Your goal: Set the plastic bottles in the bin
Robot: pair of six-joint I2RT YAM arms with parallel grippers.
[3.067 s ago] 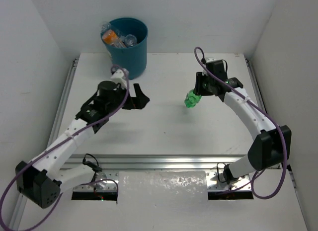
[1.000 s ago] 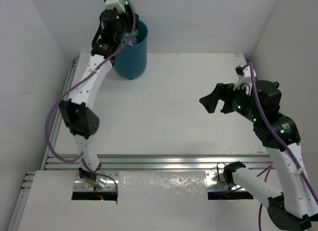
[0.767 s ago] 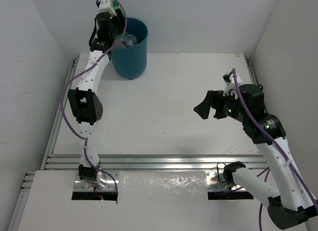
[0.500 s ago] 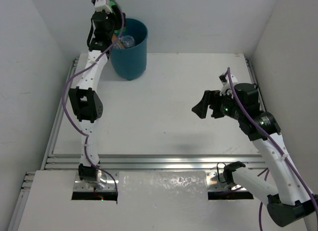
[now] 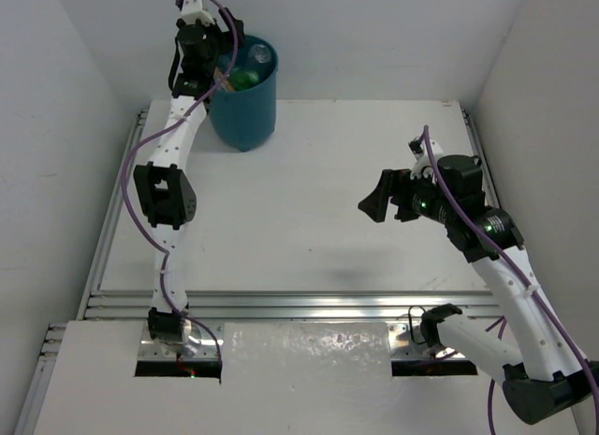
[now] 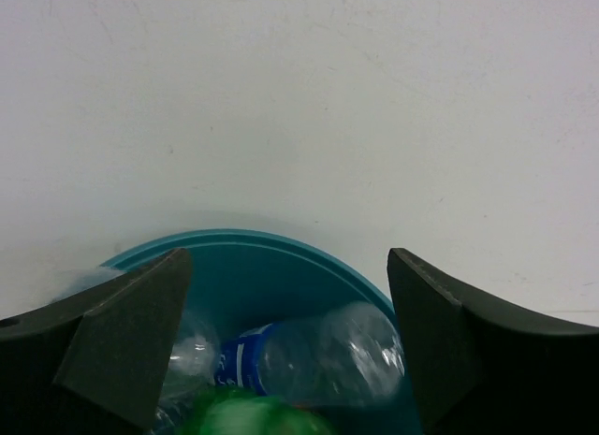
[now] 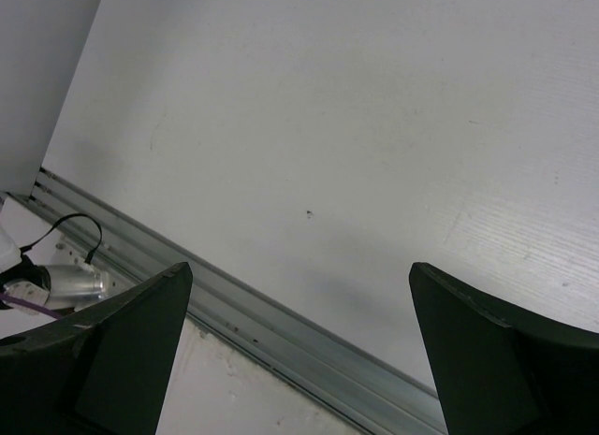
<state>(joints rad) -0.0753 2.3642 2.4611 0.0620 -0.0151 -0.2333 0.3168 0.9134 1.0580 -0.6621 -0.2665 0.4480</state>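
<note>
White walls (image 5: 374, 33) close in a white tabletop (image 5: 309, 173) on three sides.

- The bin (image 5: 248, 112), round and teal, stands at the far left corner of the tabletop, close to the back wall.
- The plastic bottles are inside the bin. From the top camera a green bottle (image 5: 243, 78) lies on the heap and a clear bottle (image 5: 261, 53) shows high against the far rim.
- In the left wrist view, a clear bottle with a blue label (image 6: 309, 355) lies crosswise and the green one (image 6: 253, 418) is at the bottom edge. Another clear bottle (image 6: 192, 346) is partly hidden behind the left finger. I cannot get an exact count.
- No bottle lies on the tabletop in any view.

The left arm is stretched up and far over. Its left claw (image 6: 287, 257) hangs over the bin's near-left rim, pointing level above the opening. The jaws stand wide apart with nothing between them, and the bottles are visible through the gap.

The right claw (image 7: 299, 271) hovers well apart from the bin, above the right half of the tabletop. It is spread wide and empty, and only bare white surface and metal rail show between its fingers (image 7: 122, 351).

A metal rail (image 5: 309, 304) runs along the near edge of the tabletop. Purple cable (image 5: 120, 187) loops along the left arm.
</note>
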